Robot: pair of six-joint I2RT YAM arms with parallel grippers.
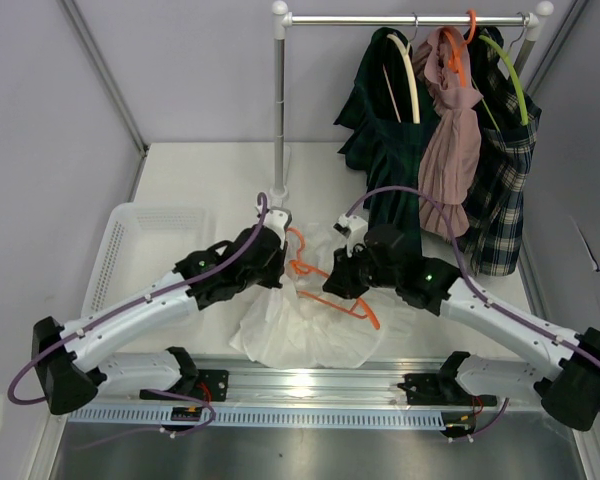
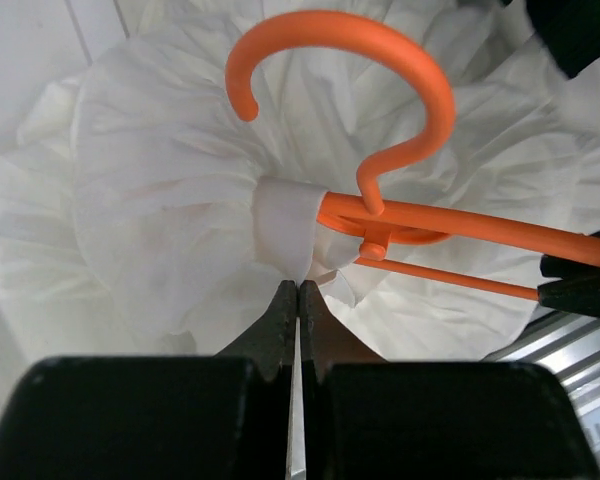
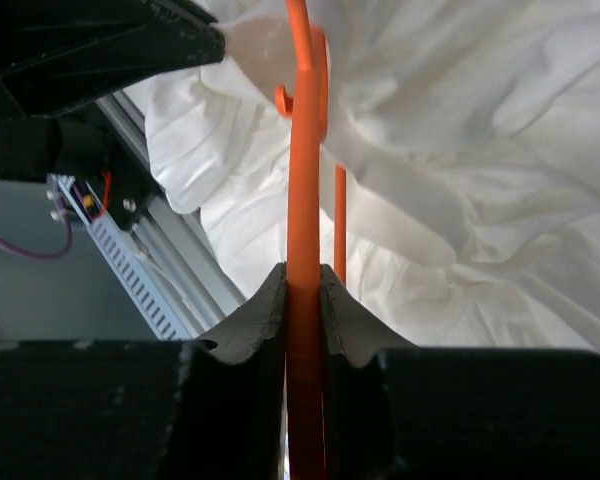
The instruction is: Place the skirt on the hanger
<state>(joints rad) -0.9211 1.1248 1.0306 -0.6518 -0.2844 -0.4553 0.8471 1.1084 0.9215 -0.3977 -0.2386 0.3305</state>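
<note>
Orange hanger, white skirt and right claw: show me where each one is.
orange hanger (image 2: 325,28): left wrist view, top of its hook.
white skirt (image 2: 160,200): left wrist view, gathered fabric left of hook.
right claw (image 3: 303,285): right wrist view, between fingertips clamping the hanger.

A: Top cam?
B: High, near edge, looks down & fwd over whole table to the rack.
A: Wrist cams?
B: Both v. close, roughly facing each other. All 3 share the hanger & the skirt.

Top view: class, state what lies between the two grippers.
The orange hanger, one end in the white skirt, spans the gap between the left gripper and the right gripper; the top view shows it.
</note>
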